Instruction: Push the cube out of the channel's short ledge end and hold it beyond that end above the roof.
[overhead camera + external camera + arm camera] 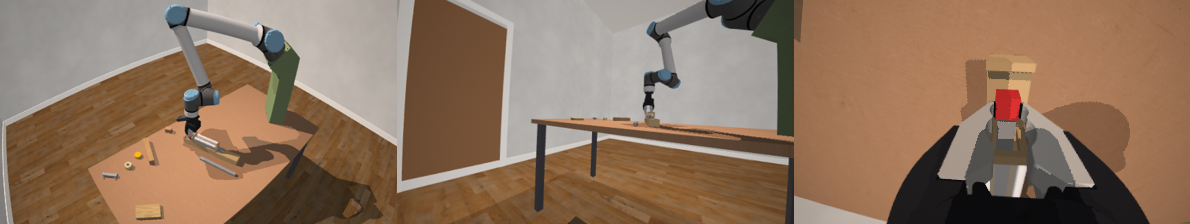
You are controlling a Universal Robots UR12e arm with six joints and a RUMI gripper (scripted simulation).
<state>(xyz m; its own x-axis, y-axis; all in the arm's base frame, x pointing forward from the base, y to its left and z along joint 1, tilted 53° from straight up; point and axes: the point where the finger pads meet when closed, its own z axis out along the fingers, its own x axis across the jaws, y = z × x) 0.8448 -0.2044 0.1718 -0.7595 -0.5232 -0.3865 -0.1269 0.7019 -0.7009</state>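
Red cube clamped between nearly closed gripper fingers, wooden channel end just beyond the fingertips.

Inventory of the table, by kind and count.
One red cube; one wooden channel; one grey rod; one wooden stick; one flat wooden block; one small wooden block; one yellow disc; one pale ring; one grey bolt-like piece; one gripper.
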